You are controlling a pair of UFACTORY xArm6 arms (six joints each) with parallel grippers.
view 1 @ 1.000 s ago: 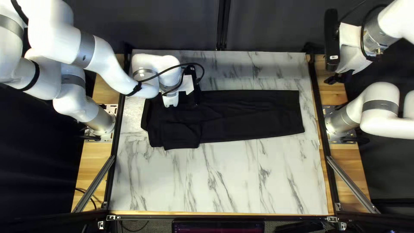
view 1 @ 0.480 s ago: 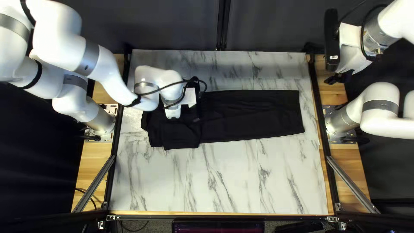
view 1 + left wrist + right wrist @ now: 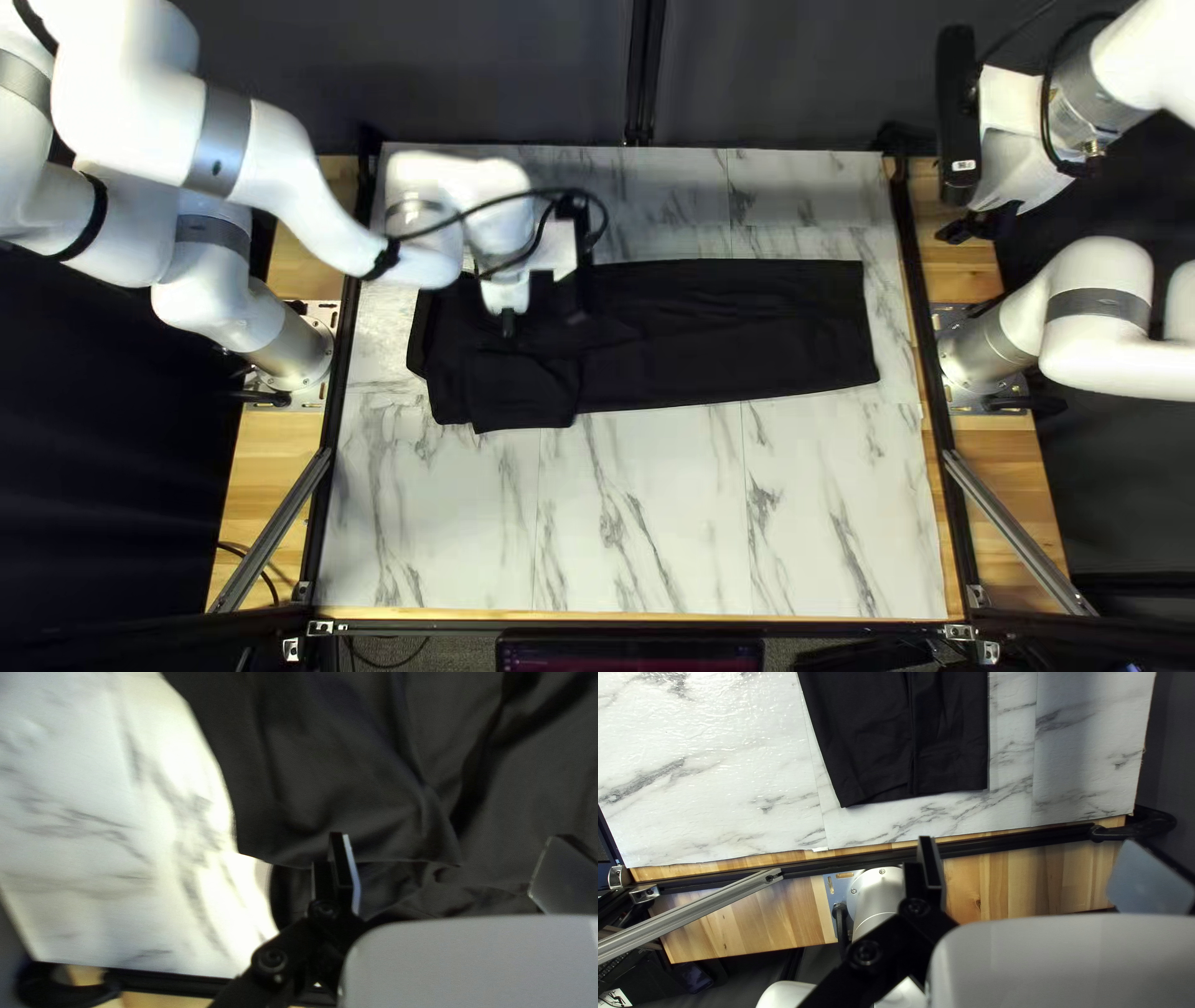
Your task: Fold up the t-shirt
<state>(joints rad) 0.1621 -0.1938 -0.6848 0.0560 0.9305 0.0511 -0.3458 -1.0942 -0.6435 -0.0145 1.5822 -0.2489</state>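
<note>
One dark curtain [image 3: 498, 75], behind the far edge. One table [image 3: 647, 535], top marbled white and grey. Two white arms: the left [image 3: 293, 162] reached over the table's left part, its wrist above the cloth; the right [image 3: 1096, 268] stood at the right edge, its upper part raised outside the tabletop. One black garment [image 3: 747, 324], lying lengthwise across the table's far half, from near the left edge to near the right; left part layered and wrinkled, right part flatter, ending in a fairly straight hem. Two wooden boards, left [image 3: 268, 473] and right [image 3: 1015, 498], flanking the tabletop, each crossed by a slanted metal bar. Two grippers: the left gripper [image 3: 542, 317], over the garment's left part, was released, its fingers wide apart, a cloth edge showing between them in its wrist view; whether they touched it could not be told. The right gripper [image 3: 961, 230], well apart from the garment, was likewise released and held nothing. One thin black cable [image 3: 498, 199], looped beside the left wrist.
</note>
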